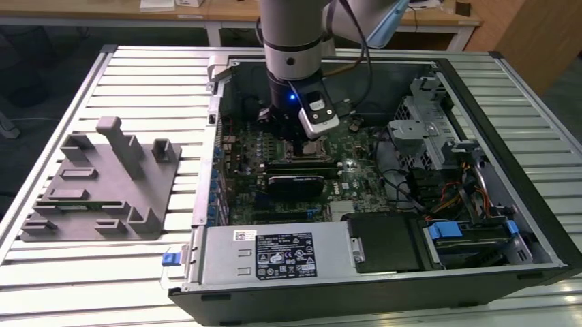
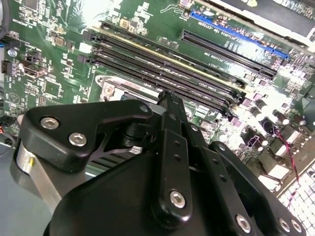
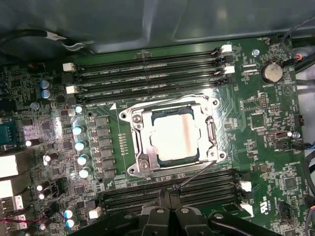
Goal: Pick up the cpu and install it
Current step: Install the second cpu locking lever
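In the exterior view, the gripper (image 1: 296, 136) is seen lowered into the open computer case (image 1: 509, 204) over the green motherboard (image 1: 355, 174), while a grey plastic tray (image 1: 100, 191) with upright posts is left on the slatted table (image 1: 54, 272) toward the exterior view's left. In the second wrist view, the black gripper linkage is shown above the memory slots (image 2: 162, 64), with the fingers (image 2: 170, 105) brought together to a thin tip and nothing held between them. In the first wrist view, the cpu (image 3: 173, 134) is found seated flat in the metal socket frame (image 3: 139, 142) on the motherboard, between two banks of memory slots, with the closed fingertips just beside the socket and apart from the chip.
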`<action>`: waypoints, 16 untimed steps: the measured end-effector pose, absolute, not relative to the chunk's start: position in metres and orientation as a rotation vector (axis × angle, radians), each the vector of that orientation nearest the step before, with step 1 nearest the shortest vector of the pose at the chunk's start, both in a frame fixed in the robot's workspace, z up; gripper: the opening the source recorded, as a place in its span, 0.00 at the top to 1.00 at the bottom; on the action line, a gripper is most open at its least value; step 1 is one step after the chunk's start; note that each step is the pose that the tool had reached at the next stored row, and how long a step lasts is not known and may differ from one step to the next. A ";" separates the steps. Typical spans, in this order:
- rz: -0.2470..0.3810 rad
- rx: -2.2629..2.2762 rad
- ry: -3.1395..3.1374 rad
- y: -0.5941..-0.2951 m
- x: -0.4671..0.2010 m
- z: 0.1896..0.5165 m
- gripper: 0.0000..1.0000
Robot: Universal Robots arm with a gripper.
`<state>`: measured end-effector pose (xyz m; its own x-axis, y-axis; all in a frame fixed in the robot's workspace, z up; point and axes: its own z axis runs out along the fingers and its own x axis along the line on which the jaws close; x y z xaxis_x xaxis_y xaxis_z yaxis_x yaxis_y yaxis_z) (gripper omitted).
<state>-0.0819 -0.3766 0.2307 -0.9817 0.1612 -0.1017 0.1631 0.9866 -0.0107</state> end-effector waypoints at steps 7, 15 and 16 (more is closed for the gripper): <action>0.003 0.236 3.033 -0.378 -0.086 0.227 0.89; 0.032 0.224 3.035 -0.380 -0.088 0.224 0.89; 0.032 0.224 3.035 -0.380 -0.088 0.224 0.89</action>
<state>-0.0878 -0.3802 0.2243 -0.9844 0.1475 -0.0958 0.1454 0.9890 0.0278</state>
